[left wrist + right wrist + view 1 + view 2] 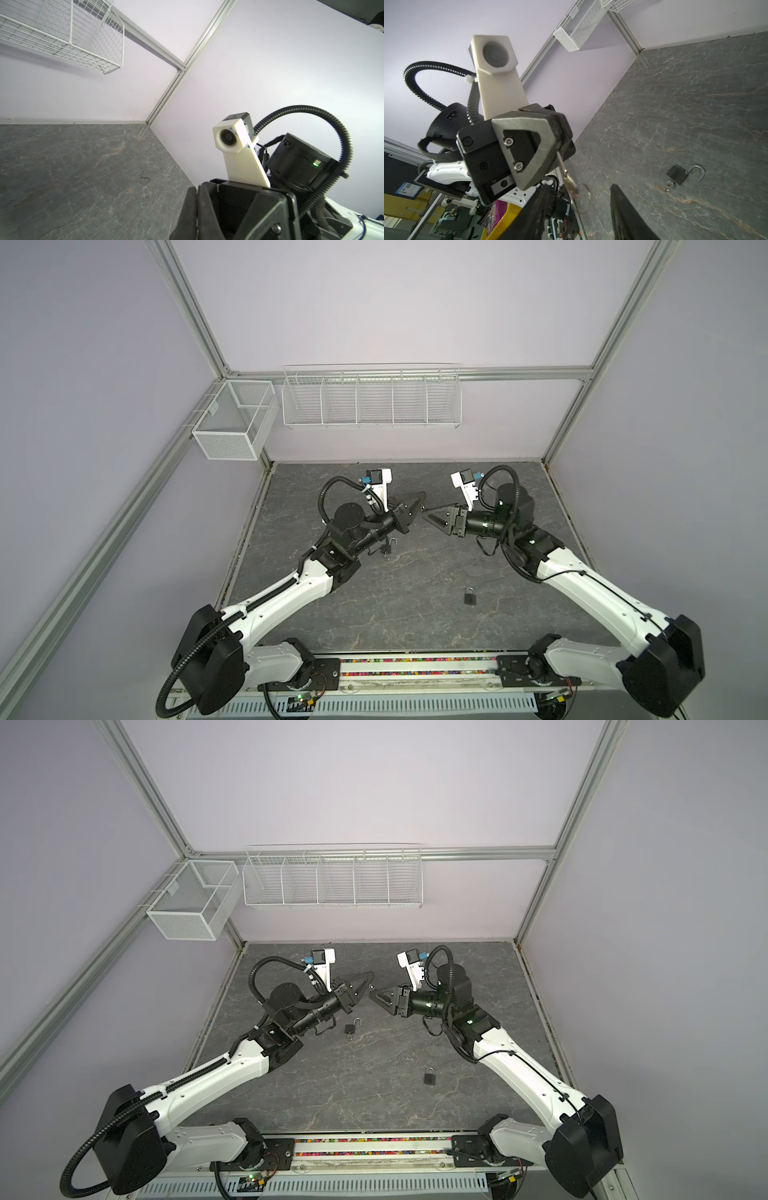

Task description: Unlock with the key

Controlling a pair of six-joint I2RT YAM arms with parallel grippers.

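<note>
High above the grey table (415,614), the left gripper (557,147) is clamped on a key (569,182) dangling from its tips, facing the right gripper (426,515), whose fingers stand apart. An opened padlock (677,174) lies near the left gripper; a closed padlock (470,596) lies nearer the front

Black padlock (470,599); key (568,181) seemingly silver.

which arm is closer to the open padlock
Left. The open padlock lies just beside the wrist of the left arm; the right arm is farther off, on its other side.
</note>
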